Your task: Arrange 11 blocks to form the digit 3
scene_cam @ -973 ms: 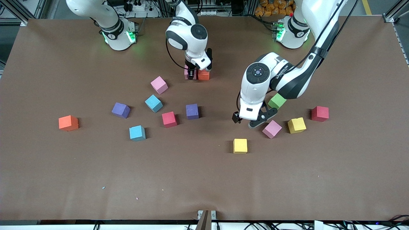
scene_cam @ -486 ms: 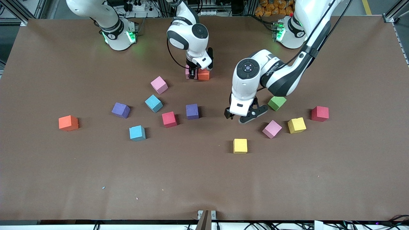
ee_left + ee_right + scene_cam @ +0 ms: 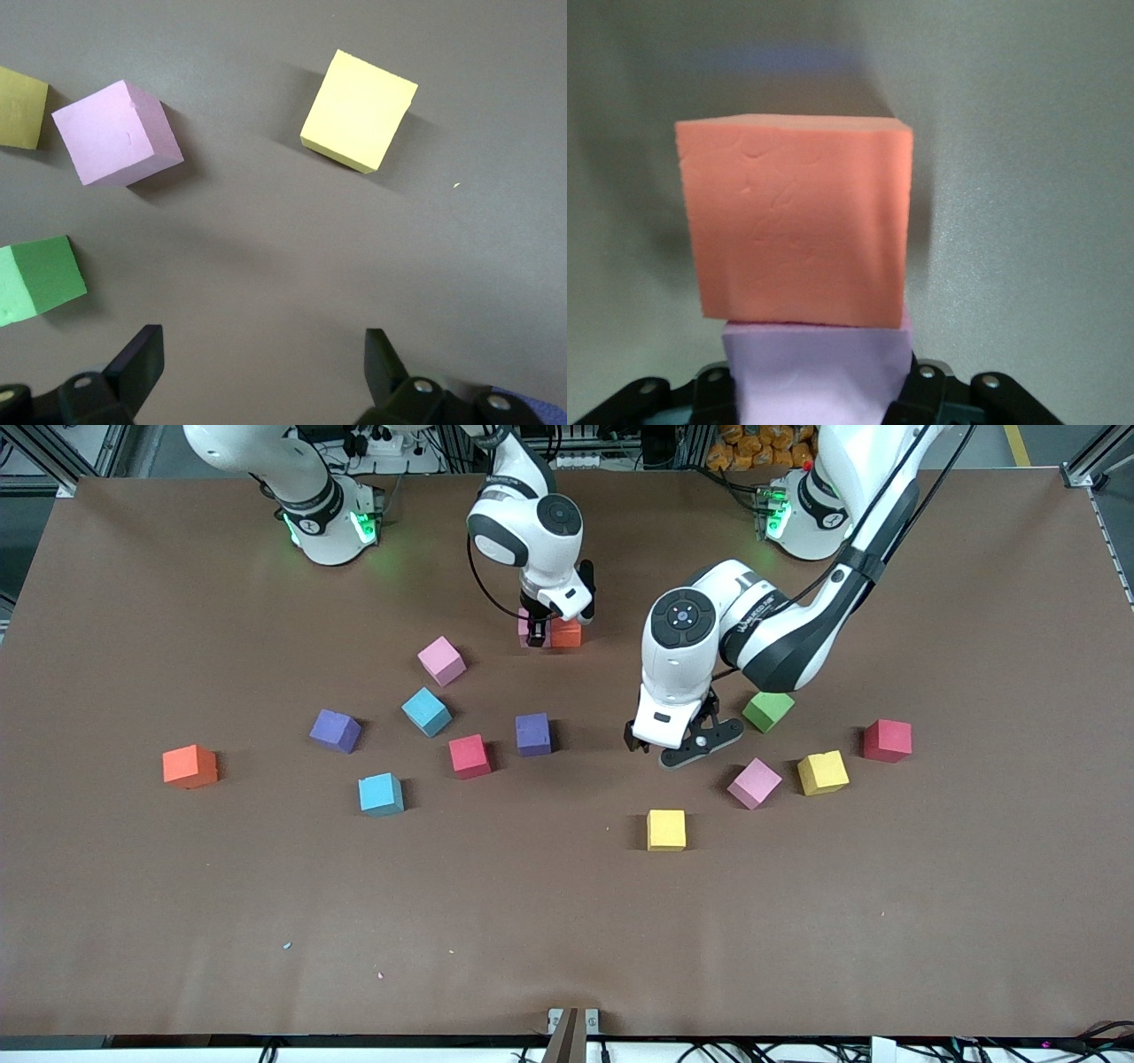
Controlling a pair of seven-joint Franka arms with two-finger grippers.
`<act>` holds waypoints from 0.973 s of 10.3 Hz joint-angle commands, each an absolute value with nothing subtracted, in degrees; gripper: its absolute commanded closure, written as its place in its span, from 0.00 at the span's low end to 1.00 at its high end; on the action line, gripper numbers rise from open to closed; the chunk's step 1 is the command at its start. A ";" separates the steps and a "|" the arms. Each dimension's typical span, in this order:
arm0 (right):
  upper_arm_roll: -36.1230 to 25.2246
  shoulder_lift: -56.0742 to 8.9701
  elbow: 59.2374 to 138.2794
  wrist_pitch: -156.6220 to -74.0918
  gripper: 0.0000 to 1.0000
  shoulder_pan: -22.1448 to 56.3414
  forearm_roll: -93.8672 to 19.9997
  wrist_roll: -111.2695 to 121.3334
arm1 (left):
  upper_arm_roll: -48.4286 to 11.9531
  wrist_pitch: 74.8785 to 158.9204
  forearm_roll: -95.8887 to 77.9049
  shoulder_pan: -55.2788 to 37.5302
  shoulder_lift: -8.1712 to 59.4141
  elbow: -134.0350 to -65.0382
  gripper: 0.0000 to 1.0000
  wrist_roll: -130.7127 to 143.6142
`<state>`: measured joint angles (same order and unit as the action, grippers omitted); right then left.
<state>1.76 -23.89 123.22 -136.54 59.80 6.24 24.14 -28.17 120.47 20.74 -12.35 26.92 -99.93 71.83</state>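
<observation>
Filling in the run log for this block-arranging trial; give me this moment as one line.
right gripper: shut on pink block, against orange block | left gripper: open, over bare table near green block | digit 3: barely begun

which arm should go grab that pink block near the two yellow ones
Left. The left gripper is open and empty over bare table beside the pink block, while the right gripper is shut on another pink block against the orange block.

Right hand point(image 3: 534, 634) lowered at table level, fingers clamped, left hand point(image 3: 673, 748) hovering, fingers spread
</observation>
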 commanded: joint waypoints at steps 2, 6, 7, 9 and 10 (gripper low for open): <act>1.41 -25.14 122.08 -135.80 0.00 60.38 7.56 22.76 | -28.48 118.83 21.71 -13.27 27.60 -98.35 0.00 70.31; 1.41 -19.70 121.99 -127.82 0.00 60.29 7.56 22.59 | -28.39 117.51 21.80 -15.55 28.21 -98.18 0.00 69.53; 1.32 -17.86 121.99 -125.70 0.00 60.21 7.56 22.41 | -28.39 117.51 21.71 -16.69 29.00 -96.69 0.00 68.13; 1.14 -14.17 122.08 -121.92 0.00 59.68 7.47 19.53 | -28.30 112.71 21.71 -19.58 33.81 -89.34 0.00 67.68; 0.97 -11.98 122.08 -119.82 0.00 59.16 7.47 16.90 | -28.30 109.63 21.80 -20.99 36.53 -85.56 0.00 67.68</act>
<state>1.21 -16.22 120.87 -122.49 59.70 6.53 20.51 -28.37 114.82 20.74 -18.68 30.94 -93.70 68.61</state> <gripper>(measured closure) 0.000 0.000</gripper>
